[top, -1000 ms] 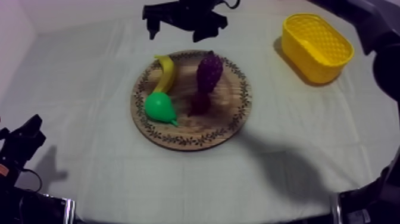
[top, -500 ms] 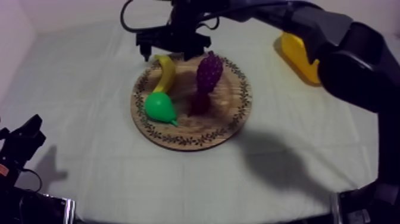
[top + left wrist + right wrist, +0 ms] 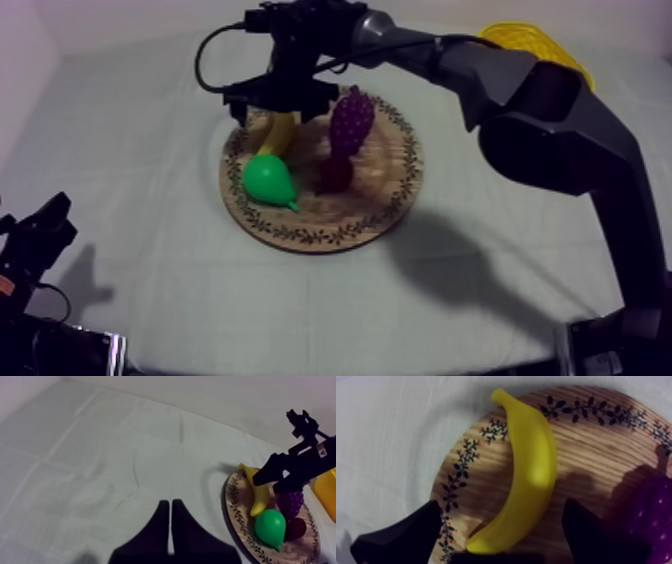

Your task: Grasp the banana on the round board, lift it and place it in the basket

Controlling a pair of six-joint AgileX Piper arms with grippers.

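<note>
Banana (image 3: pixel 528 466) on board (image 3: pixel 385 215), right gripper (image 3: pixel 278 104) open astride it; left gripper (image 3: pixel 171 507) closed on nothing, over cloth (image 3: pixel 100 451).

My grey right arm (image 3: pixel 540 110) covers most of the yellow lattice basket (image 3: pixel 538 38) at the far right corner of the table (image 3: pixel 140 240); the black right gripper (image 3: pixel 278 105) hides the far end of the yellow toy banana (image 3: pixel 279 138)

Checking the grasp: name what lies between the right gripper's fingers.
The banana, resting on the wooden board, sits inside the open right gripper, shown in the right wrist view.
</note>
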